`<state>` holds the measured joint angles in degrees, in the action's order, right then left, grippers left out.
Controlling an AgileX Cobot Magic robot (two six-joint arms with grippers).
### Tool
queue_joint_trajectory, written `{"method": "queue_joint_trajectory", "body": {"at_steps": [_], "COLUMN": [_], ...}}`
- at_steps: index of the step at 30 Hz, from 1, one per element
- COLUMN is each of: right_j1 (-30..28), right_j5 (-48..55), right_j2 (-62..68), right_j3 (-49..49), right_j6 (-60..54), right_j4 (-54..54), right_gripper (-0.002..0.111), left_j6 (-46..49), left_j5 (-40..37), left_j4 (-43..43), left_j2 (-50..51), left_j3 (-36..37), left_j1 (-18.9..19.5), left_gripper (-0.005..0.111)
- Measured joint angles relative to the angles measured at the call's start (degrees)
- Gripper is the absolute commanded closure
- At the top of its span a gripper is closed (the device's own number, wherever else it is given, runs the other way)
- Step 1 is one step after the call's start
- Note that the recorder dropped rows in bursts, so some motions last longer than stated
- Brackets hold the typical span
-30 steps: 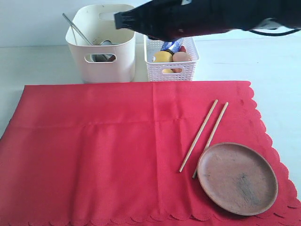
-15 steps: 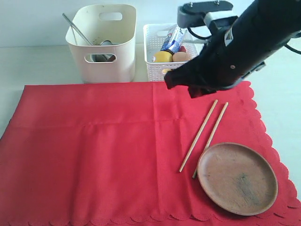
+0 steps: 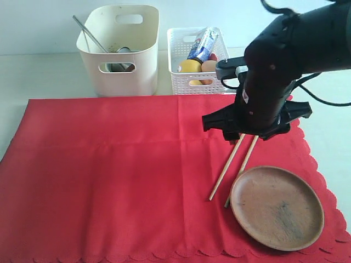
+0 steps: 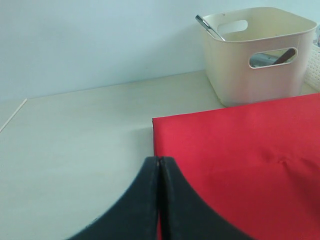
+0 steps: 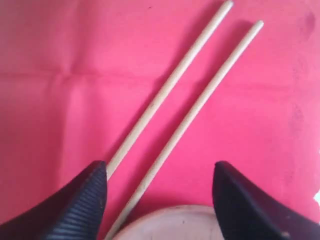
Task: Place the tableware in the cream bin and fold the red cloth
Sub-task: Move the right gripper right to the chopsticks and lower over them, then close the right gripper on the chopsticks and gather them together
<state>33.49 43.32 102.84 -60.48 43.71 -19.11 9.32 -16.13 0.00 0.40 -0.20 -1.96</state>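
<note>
Plain pale tabletop (image 3: 49,71) against a light wall, nothing fancy. Most of it is covered by the large bright red fabric cloth with scalloped edges (image 3: 109,181), lying flat and unfolded. At the far edge sits the tall cream plastic bin (image 3: 137,66) with a thin silver utensil handle (image 3: 86,32) poking out, and the small white perforated basket (image 3: 200,82) of food is just to its right.

On the near right of the cloth we've got the round brown wooden plate (image 3: 277,207). The pair of pale wooden chopsticks (image 3: 230,167) lies just left of it, near ends right by the rim.

The right gripper (image 5: 160,172) hangs over the chopsticks, jaws spread wide with both sticks between them and nothing held. The left gripper (image 4: 159,165) is pressed closed and empty over bare table off the cloth's left edge.

We'd say we're on the chopstick pickup. Next it needs to drop straight down and pinch both sticks together. The plate goes after that, folding last.
</note>
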Motion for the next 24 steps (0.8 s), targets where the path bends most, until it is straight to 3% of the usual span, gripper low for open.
{"method": "queue_joint_trajectory", "body": {"at_steps": [9,24], "right_j1": [0.00,0.00], "right_j5": [-3.55,-5.91], "right_j2": [5.18,8.08], "right_j3": [0.00,0.00], "right_j6": [20.82,37.28], "right_j4": [-11.24,-19.15], "right_gripper": [0.045,0.045], "left_j6": [0.00,0.00], "left_j5": [0.00,0.00], "left_j4": [0.00,0.00], "left_j2": [0.00,0.00], "left_j3": [0.00,0.00], "left_j1": [0.00,0.00], "left_gripper": [0.107,0.107]}}
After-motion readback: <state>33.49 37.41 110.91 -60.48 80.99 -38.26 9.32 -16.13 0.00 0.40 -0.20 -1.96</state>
